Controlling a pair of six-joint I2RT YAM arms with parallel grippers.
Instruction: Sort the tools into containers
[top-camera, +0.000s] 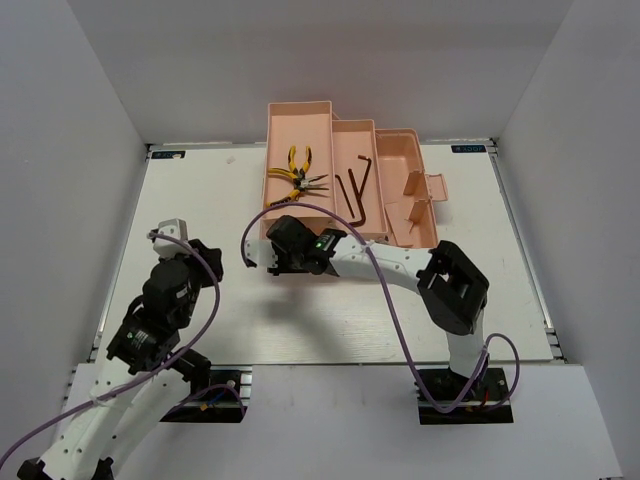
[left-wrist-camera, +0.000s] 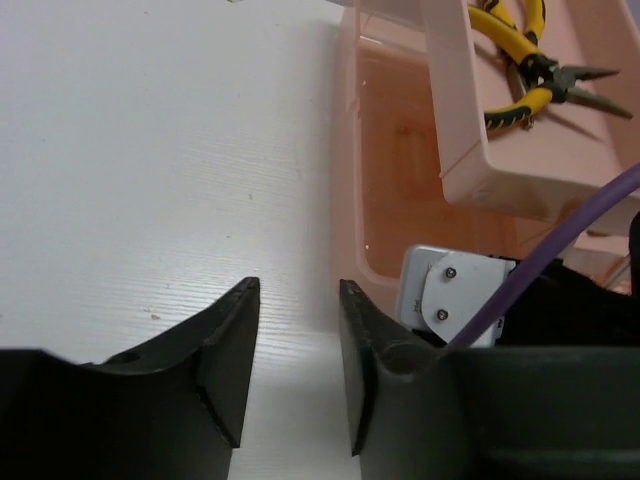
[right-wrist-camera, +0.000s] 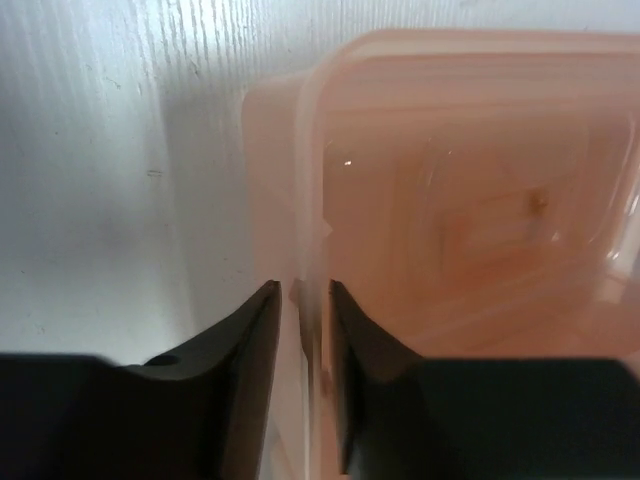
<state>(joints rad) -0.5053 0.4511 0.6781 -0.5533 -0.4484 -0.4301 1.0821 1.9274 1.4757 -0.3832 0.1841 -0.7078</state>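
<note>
The salmon-pink toolbox stands at the back middle with its trays folded out. Two yellow-handled pliers lie in the left tray and also show in the left wrist view. Dark hex keys lie in the middle tray. My right gripper straddles the toolbox's near-left wall, its fingers closed narrowly on it. My left gripper hangs over bare table left of the toolbox, jaws apart and empty. The screwdriver and green-black tool are out of view.
A right tray with upright dividers folds out beside the hex keys. The right arm's white camera mount and purple cable sit close to my left gripper. White walls enclose the table.
</note>
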